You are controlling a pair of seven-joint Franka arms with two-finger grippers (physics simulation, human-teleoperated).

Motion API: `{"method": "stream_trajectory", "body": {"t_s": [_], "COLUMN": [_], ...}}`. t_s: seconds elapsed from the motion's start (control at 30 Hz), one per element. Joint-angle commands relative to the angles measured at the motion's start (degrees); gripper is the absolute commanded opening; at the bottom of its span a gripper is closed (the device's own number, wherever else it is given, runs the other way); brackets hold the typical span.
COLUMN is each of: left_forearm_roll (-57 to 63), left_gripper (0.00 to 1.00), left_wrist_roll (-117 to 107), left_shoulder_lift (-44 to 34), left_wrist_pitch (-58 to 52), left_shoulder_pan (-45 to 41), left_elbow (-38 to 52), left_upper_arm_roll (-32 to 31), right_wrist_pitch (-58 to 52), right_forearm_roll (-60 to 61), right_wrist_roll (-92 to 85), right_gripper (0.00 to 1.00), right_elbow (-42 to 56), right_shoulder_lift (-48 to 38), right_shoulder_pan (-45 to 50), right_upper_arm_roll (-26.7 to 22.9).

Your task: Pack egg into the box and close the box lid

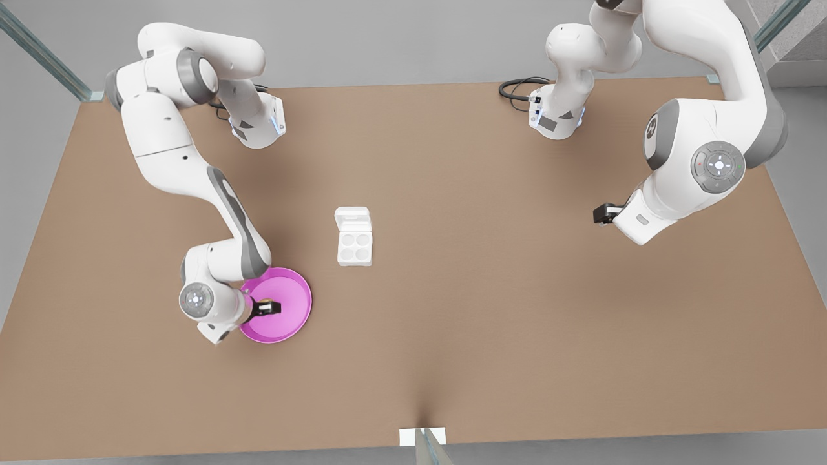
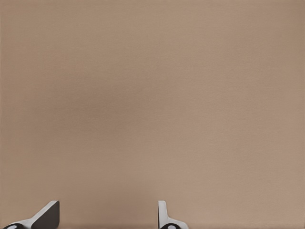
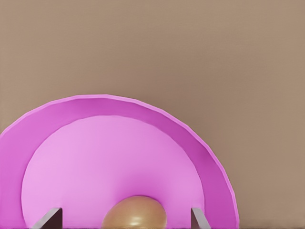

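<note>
The tan egg (image 3: 136,213) lies on the pink plate (image 3: 119,152), between the spread fingers of my right gripper (image 3: 125,218), which is open and touches nothing. In the front view this gripper (image 1: 267,308) hangs over the plate (image 1: 287,323) at the front view's left. The white box (image 1: 355,248) sits mid-table with its four cups bare. Its box lid (image 1: 353,218) stands open on the far side. My left gripper (image 1: 601,214) waits open at the front view's right, and its wrist view has the gripper (image 2: 106,219) over bare table.
The brown table (image 1: 491,310) stretches wide around the box. A black cable (image 1: 517,87) loops by the far arm base. A small white marker (image 1: 423,437) sits at the near edge.
</note>
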Motion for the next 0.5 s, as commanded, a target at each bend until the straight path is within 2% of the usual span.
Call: {"method": "stream_trajectory", "body": {"t_s": [0.0,0.2,0.47], "left_forearm_roll": [0.04,0.04,0.04], "left_gripper": [1.0,1.0,1.0], "left_wrist_roll": [-0.03,-0.03,-0.03], "left_shoulder_lift": [-0.06,-0.06,0.03], "left_wrist_pitch": [0.04,0.13,0.04], "left_shoulder_pan": [0.0,0.0,0.0], "left_elbow": [0.03,0.03,0.03], "left_upper_arm_roll": [0.01,0.01,0.01], "right_wrist_pitch": [1.12,6.47,8.59], "right_forearm_roll": [0.27,0.27,0.54], "right_wrist_roll": [0.54,0.71,0.89], "right_gripper": [1.0,1.0,1.0], "right_elbow": [-1.55,-10.42,-8.67], "right_shoulder_lift": [-1.19,-5.5,-4.62], "right_shoulder_pan": [-0.2,-0.73,-0.91], "right_upper_arm_roll": [0.04,0.03,-0.05]}}
